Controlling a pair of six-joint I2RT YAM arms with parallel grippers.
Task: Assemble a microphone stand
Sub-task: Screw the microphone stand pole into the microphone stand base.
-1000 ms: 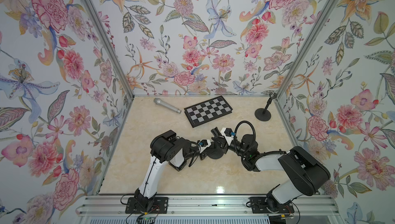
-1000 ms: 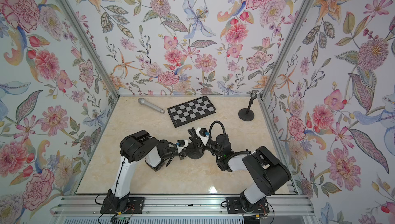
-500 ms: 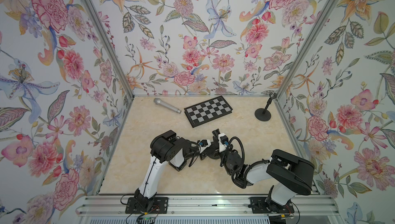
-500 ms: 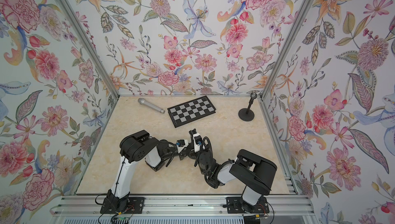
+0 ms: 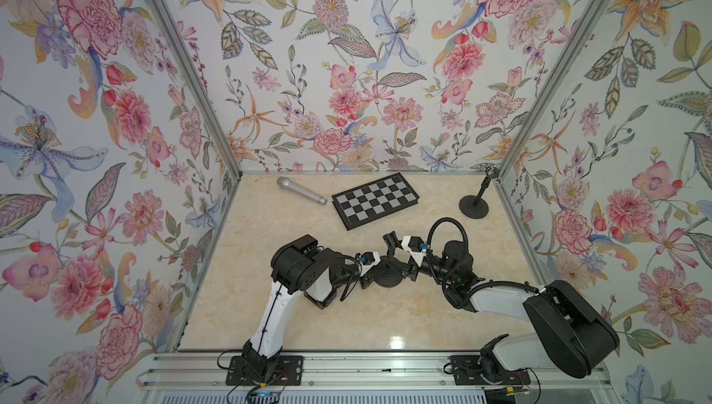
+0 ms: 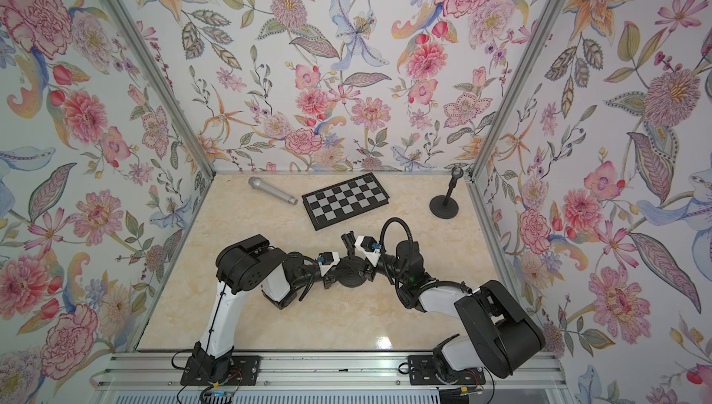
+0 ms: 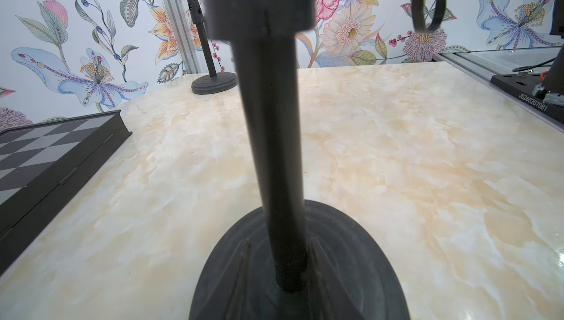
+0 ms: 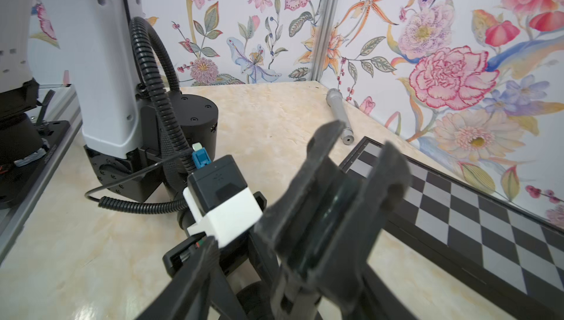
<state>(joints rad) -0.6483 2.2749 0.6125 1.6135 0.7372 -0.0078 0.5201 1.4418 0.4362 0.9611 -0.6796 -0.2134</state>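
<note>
The left gripper (image 5: 369, 273) is closed on the foot of the black microphone stand (image 5: 387, 277). Its round base sits on the cream marble-patterned table (image 5: 346, 321) and its pole rises upright just ahead of that wrist. The right gripper (image 5: 402, 265) faces it from the opposite side with its fingers (image 8: 198, 269) spread, and the black plastic clip (image 8: 332, 199) atop the pole stands between them. Beyond both grippers lies a black-and-grey chequered board (image 5: 375, 200). Farther off are a silver microphone (image 5: 300, 190) and a second black stand (image 5: 474, 205).
</note>
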